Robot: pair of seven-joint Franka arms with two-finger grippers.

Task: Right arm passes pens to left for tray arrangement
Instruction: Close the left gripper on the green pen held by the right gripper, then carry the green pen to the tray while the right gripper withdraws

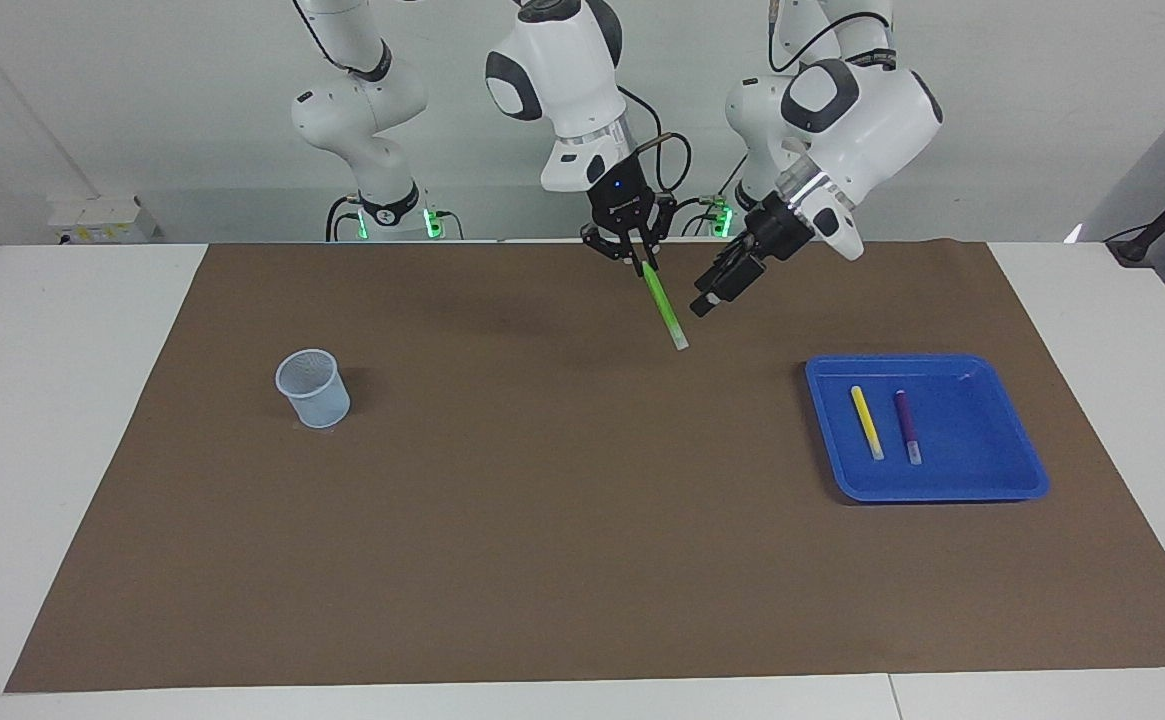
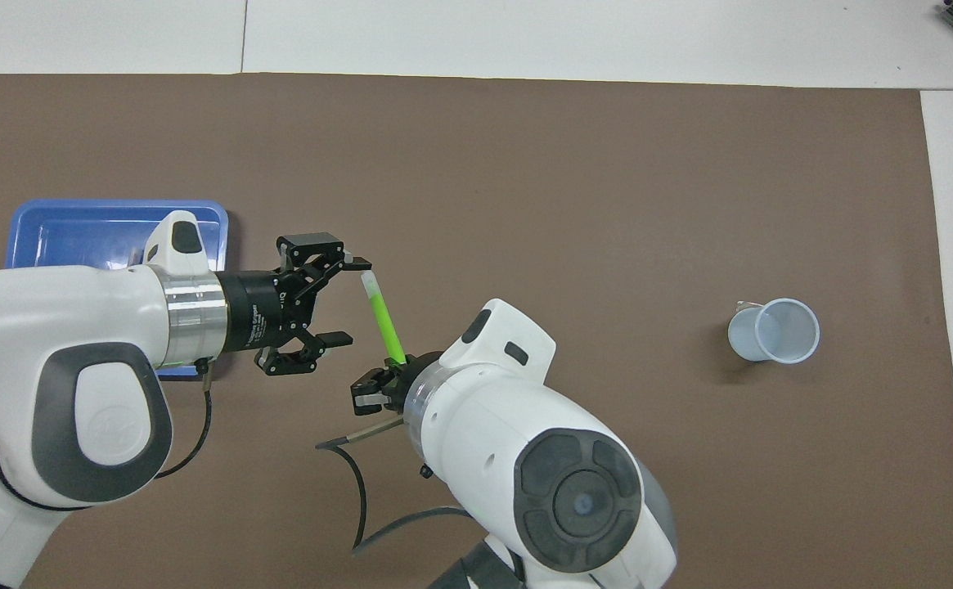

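The right gripper (image 1: 639, 262) is clenched on the upper end of the green pen (image 1: 664, 305) and holds it in the air over the mat (image 1: 542, 520), at the robots' end of the table, about the middle of its width. The pen hangs slanted, with its pale tip pointing down and toward the left arm's end. The left gripper (image 1: 710, 298) is just beside that lower tip, with its fingers (image 2: 357, 264) spread open, and in the overhead view the pen's tip lies close to one of them. It grasps nothing yet; I cannot tell if it touches the pen.

The yellow pen (image 1: 866, 421) and the purple pen (image 1: 907, 426) lie side by side, apart from each other, in the tray (image 1: 1017, 440), which sits near the left arm's end of the mat. The mesh cup (image 1: 313, 388) stands well apart, toward the right arm's end.

I judge that the handover is the risky step. The left gripper may close only on the thin tip, because the pen is slanted, and then the pen could swing or slip out. If the right gripper lets go before the left one grips firmly, the pen would fall on the mat and roll. Also one open finger could push the pen sideways and twist it in the right gripper's hold.
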